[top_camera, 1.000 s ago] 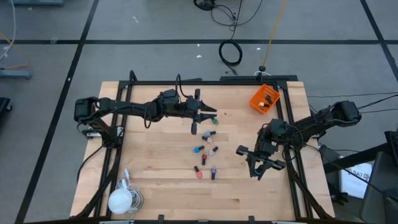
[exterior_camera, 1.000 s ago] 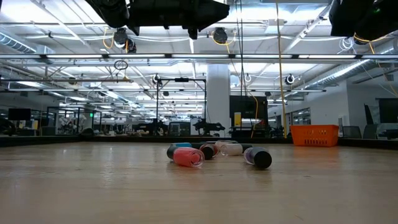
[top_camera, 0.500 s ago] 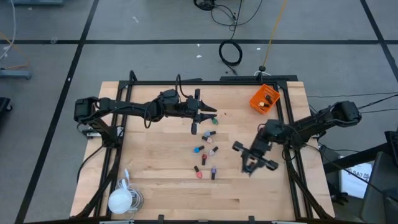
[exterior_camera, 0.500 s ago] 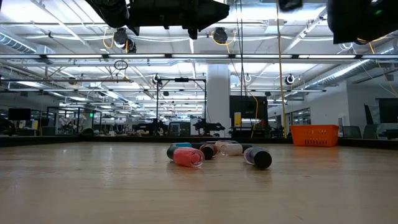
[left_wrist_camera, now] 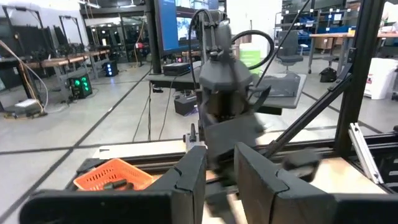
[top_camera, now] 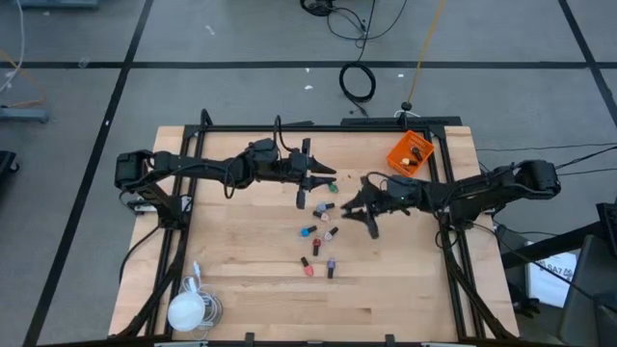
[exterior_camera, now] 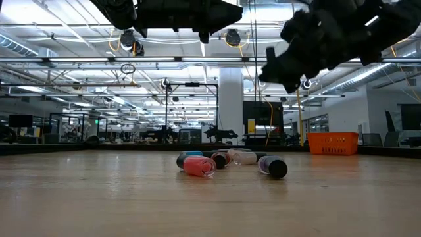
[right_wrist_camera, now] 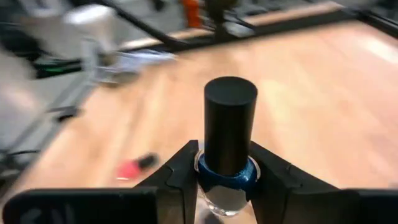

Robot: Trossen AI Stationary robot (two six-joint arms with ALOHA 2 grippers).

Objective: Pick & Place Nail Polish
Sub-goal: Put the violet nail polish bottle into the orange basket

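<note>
Carrying looks underway: right gripper (right_wrist_camera: pixel 225 186) pinches a blue-collared nail polish bottle (right_wrist_camera: pixel 229 149) mid-table, next needing the orange bin (top_camera: pixel 410 152); left gripper (left_wrist_camera: pixel 217 177) hovers, fingers slightly apart.

Pale matt wood table (top_camera: pixel 251 289), orange plastic bin (top_camera: pixel 409 153) — clear glossy bottle (right_wrist_camera: pixel 227 186), matt dark cap (right_wrist_camera: pixel 229 118)

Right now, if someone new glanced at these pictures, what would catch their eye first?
Probably the right hand, shut on a nail polish bottle with a dark cap and a blue neck, raised over the table's middle near the scattered bottles. The left hand hangs over the far side of that cluster. Then the orange bin at the table's far right corner.
</note>
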